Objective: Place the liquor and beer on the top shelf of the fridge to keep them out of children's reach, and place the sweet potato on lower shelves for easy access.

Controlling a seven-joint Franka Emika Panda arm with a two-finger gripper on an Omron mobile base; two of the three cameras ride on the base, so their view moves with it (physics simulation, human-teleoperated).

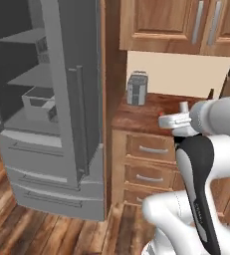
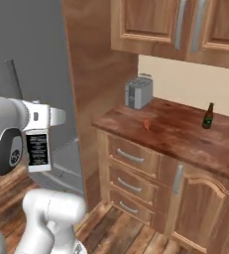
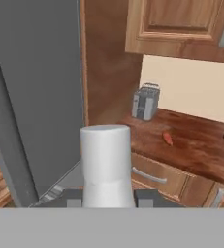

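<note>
Liquor [image 3: 106,164] stands upright, clamped in the closed pincer [image 3: 106,198], its whitish cap near the camera and its black label [image 2: 38,149] facing out, just right of the open fridge [image 1: 61,99]. Sweet potato [image 2: 146,124] and beer [image 2: 208,116] rest on the surface [image 2: 185,136], toaster [image 2: 138,92] at the far left.

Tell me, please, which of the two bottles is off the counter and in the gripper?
The liquor: its whitish neck rises between the fingers of the gripper, near the fridge. The slim brown beer stands upright on the counter, untouched.
</note>
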